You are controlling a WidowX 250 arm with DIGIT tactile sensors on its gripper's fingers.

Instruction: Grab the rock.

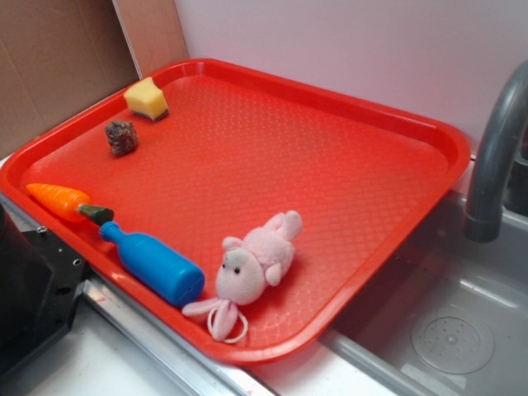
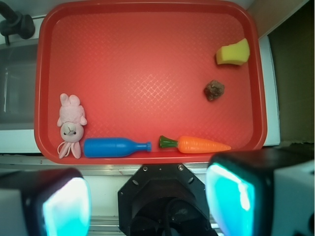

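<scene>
The rock (image 1: 121, 137) is a small dark brown-grey lump lying on the red tray (image 1: 346, 107) near its far left side, just in front of the yellow sponge cube (image 1: 146, 99). In the wrist view the rock (image 2: 214, 90) lies at the right of the tray (image 2: 142, 29), below the sponge (image 2: 233, 52). My gripper (image 2: 147, 199) is open and empty, high above the robot base, short of the tray's near edge. Its two fingers (image 2: 231, 194) stand wide apart. The gripper does not show in the exterior view.
An orange carrot (image 1: 58, 200), a blue bottle (image 1: 154, 264) and a pink plush rabbit (image 1: 252, 268) lie along the tray's near edge. A grey faucet (image 1: 495, 157) and sink (image 1: 445, 322) are at the right. The black robot base (image 1: 29, 285) sits at the left front.
</scene>
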